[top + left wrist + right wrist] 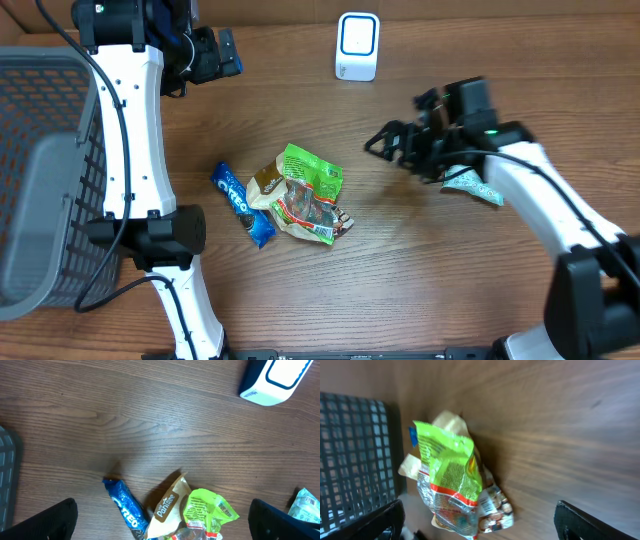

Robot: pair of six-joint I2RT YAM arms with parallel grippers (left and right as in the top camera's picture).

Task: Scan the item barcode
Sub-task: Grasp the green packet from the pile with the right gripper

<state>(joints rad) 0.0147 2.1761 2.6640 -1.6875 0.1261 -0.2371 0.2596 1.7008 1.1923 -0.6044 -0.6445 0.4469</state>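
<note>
— So, where do the packets lie?

— Mid-frame in the overhead view, in a small heap on the bench [300, 310]. A green packet [312, 172] sits on top. It overlaps a tan packet [264, 184] at its left side and is silver and red in its own lower part. A blue Oreo pack [240, 202] lies slanted just left of the heap, with its lower end meeting the tan one.

— Which of them is to be scanned?

— I cannot tell. None is lifted off the bench.

— And the scanner?

— The white scanner [357, 45] stands at top centre, well apart from the heap.

— How do the jaws stand?

— The left jaws hang at the upper left of the overhead frame, spread wide and holding nothing. In the left wrist view the fingers [50, 522] show in the two bottom corners, with the heap low between them. The right jaws are right of centre, near the heap and turned toward it. They are also wide apart and hold nothing. The right wrist view is blurred, with the green packet in mid-frame.

— Anything else?

— A teal-and-white packet [475, 187] lies alone at the right, partly under the right arm. A grey mesh basket [40, 150] fills the left edge.
</note>
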